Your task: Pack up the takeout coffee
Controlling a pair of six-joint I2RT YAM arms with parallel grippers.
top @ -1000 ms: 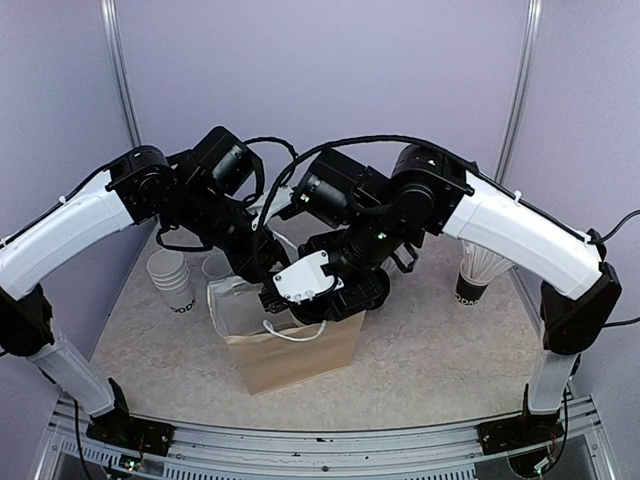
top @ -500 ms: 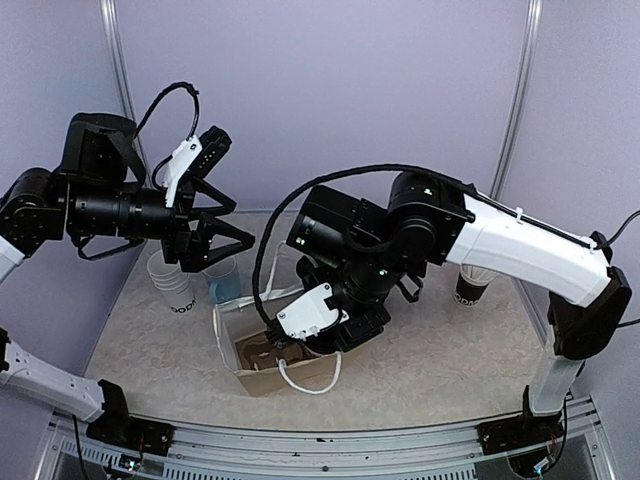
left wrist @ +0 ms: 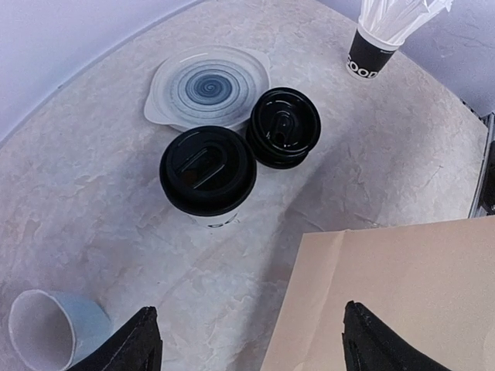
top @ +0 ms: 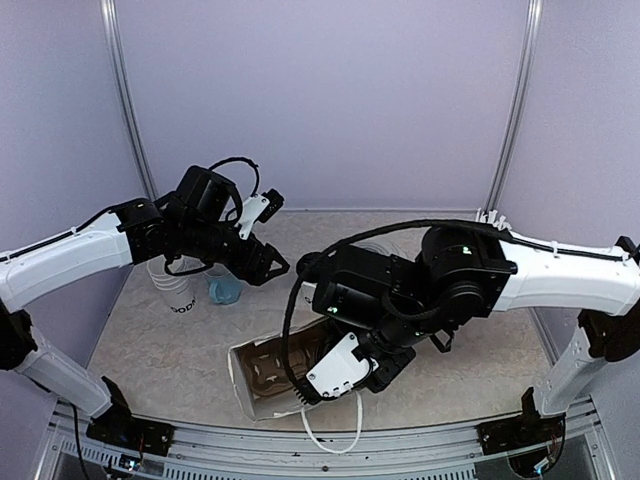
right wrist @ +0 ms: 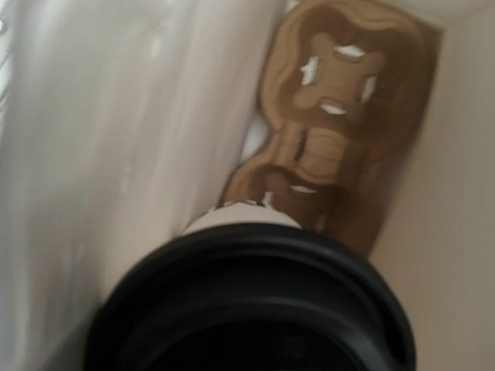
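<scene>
In the right wrist view a white cup with a black lid, the takeout coffee (right wrist: 255, 309), fills the lower frame, blurred and very close. It is inside the brown paper bag (right wrist: 456, 193), above a brown cardboard carrier (right wrist: 332, 116) at the bag's bottom. The lid hides my right fingers. My right gripper (top: 335, 370) reaches into the bag (top: 262, 385) near the front edge. My left gripper (top: 268, 262) (left wrist: 249, 309) is open and empty above the table. Another lidded white cup (left wrist: 207, 171) stands ahead of it.
A stack of black lids (left wrist: 284, 127), a swirled plate (left wrist: 209, 85) and a black cup of white sticks (left wrist: 371, 54) stand beyond. A light-blue mug (top: 225, 290) (left wrist: 46, 332) and nested white cups (top: 172, 285) are at the left. The bag's white handle (top: 340, 430) hangs over the front rail.
The right arm and the bag have moved toward the near edge, and the bag is now tilted. The left arm has swung from the upper left down toward the middle, still open.
</scene>
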